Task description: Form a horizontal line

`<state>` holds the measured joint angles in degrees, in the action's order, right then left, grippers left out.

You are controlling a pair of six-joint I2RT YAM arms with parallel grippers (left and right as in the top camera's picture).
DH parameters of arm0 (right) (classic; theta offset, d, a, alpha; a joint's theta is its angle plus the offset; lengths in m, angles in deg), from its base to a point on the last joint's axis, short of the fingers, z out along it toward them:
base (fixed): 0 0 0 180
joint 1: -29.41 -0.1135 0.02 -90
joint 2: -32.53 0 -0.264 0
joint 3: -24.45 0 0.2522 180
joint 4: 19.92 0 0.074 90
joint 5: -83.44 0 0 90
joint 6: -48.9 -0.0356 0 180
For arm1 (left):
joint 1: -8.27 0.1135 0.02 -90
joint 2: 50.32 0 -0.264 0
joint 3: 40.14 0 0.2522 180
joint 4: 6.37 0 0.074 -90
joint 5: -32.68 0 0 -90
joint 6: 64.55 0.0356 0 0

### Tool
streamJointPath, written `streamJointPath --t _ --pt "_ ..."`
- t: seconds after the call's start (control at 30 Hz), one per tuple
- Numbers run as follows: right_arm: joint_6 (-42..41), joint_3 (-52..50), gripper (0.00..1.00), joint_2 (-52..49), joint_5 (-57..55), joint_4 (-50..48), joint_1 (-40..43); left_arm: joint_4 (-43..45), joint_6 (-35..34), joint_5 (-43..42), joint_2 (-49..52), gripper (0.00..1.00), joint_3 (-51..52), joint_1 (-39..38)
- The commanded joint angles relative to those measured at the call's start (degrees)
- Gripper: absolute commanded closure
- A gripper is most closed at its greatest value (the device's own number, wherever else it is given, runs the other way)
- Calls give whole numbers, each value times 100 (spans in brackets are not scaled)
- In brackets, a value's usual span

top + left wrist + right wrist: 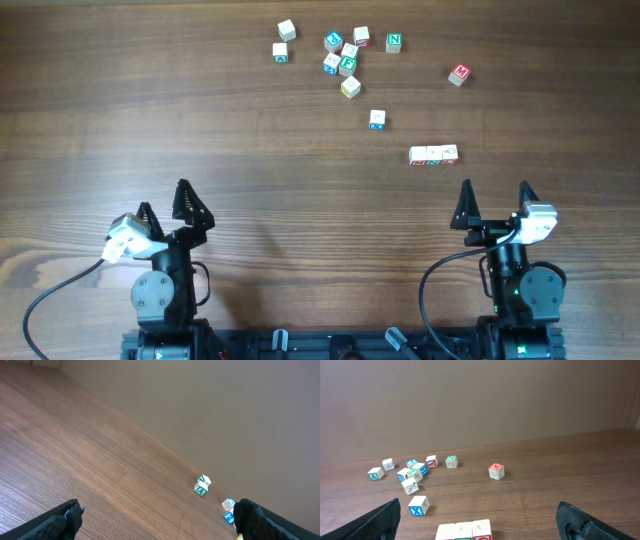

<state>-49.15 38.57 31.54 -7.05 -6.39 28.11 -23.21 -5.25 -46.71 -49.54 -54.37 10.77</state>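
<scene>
Lying just beyond the right gripper [495, 190], the horizontal line [433, 154] sits about midway between the bench [250, 130] front and back edges; the left gripper [165, 200] and right gripper both gape apart.

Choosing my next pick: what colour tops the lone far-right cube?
The lone cube is red-topped; clearest in right wrist view.

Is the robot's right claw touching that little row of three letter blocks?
Apart. The overhead view shows bare table between the right claw and the row of three blocks, which lies beyond its open fingertips.
</scene>
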Motion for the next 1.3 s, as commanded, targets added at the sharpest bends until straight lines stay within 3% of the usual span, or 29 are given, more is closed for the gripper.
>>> streamJointPath --t 0.0,0.2,0.83,1.27 --pt "52 -7 0 57 -103 -26 20 -31 48 -17 -61 0 15 116" --pt "52 -7 0 57 -103 -26 20 -57 717 -223 -61 0 15 116" --pt "55 -7 0 57 -103 -26 20 -81 1250 -317 -61 0 15 116" --pt "52 -7 0 57 -105 -26 20 -57 1246 -396 -55 0 13 116"
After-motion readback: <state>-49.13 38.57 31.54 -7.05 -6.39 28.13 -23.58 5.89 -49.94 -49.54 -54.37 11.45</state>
